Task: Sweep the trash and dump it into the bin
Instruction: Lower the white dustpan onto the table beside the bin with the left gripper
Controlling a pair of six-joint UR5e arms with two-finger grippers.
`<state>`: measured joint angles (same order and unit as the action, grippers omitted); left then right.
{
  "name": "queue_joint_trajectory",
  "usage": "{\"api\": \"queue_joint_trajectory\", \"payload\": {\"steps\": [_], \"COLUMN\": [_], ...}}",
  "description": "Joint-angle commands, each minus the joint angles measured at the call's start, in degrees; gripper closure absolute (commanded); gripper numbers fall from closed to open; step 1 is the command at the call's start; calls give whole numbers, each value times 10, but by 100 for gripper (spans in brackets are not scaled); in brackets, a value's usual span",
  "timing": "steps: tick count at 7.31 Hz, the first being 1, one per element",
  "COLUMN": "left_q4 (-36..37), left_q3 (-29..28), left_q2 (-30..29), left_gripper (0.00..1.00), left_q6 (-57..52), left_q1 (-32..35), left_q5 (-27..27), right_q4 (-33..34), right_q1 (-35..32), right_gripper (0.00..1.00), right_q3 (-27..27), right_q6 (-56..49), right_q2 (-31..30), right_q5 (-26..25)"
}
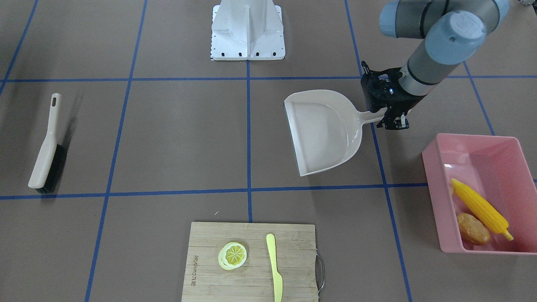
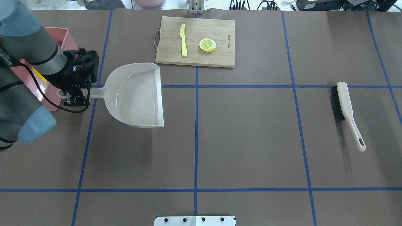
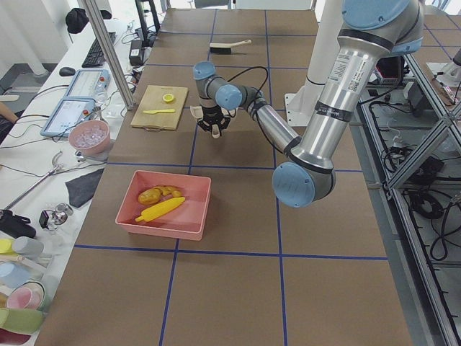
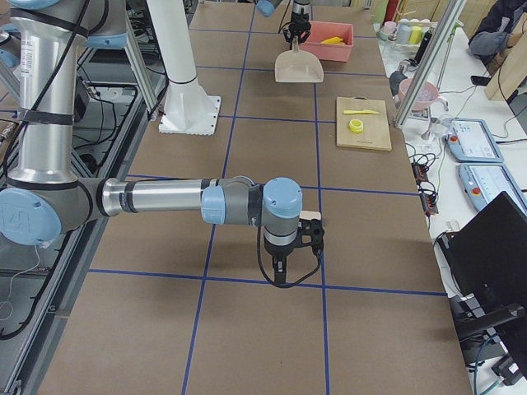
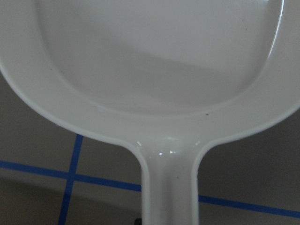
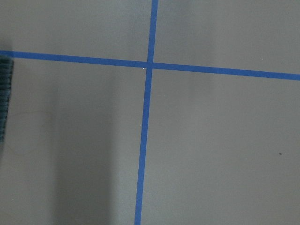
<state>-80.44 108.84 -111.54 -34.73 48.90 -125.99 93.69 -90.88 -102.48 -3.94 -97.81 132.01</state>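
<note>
The pink bin [image 1: 470, 136] stands at the table's left end and holds the trash that shows: a yellow corn cob [image 1: 480, 207] and a brown potato [image 1: 473, 228]. The ginger root I cannot make out. My left gripper [image 1: 392, 121] is shut on the handle of the beige dustpan [image 1: 323, 130], which is held up in the air, empty, beside the bin. The left wrist view is filled by the dustpan [image 5: 159, 70] and its handle. My right gripper [image 4: 280, 276] hangs over bare table near the brush [image 2: 344, 106]; it is wide open.
A bamboo cutting board [image 1: 209, 268] at the far edge carries a lemon slice [image 1: 232, 255] and a pale yellow knife [image 1: 275, 268]. The robot's white base [image 1: 247, 33] is on the near side. Black brush bristles [image 6: 4, 89] show at the right wrist view's left edge.
</note>
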Motion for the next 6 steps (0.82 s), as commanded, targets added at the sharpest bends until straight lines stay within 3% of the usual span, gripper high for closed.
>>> {"api": "queue_joint_trajectory", "payload": {"steps": [1, 2, 6], "left_q4": [-6, -9, -172], "left_q3": [-2, -4, -17], "left_q2": [4, 8, 90], "left_gripper": [100, 100, 100], "left_q6": [4, 5, 61], "left_q1": [-38, -48, -68], "left_q5": [18, 36, 40], "right_q4": [0, 0, 0], "right_q1": [0, 0, 0], "right_gripper": [0, 0, 0], "right_q3": [1, 2, 1], "right_q6": [0, 0, 0], "right_q2": [0, 0, 1], "right_q5": [0, -1, 0]}}
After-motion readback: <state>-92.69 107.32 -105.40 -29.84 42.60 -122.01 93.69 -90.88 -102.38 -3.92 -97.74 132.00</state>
